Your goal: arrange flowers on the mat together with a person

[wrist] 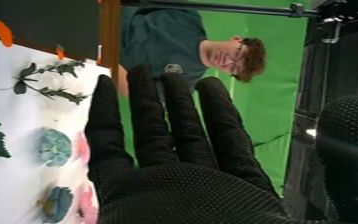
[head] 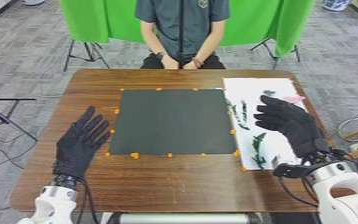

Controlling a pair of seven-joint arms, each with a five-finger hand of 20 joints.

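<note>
Head view: our right hand (head: 291, 122) is over the white sheet (head: 250, 88), green sprigs (head: 257, 142) on it; left hand (head: 75, 150) relaxed beside the black mat (head: 167, 122).
Right wrist view: right fingers straight, nothing grasped, blue-green flowers (wrist: 56, 148) on the sheet. Probably first pick; next we lower and pinch one.

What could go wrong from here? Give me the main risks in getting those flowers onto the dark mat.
The right hand is over the white sheet where the flowers lie, so coming down carelessly might knock or crush some.
The blue-green flower lies close beside a pink one; grasping one could drag the other.
The leafy sprig is thin and lies low on the sheet, so the fingers may well slip off it.
</note>
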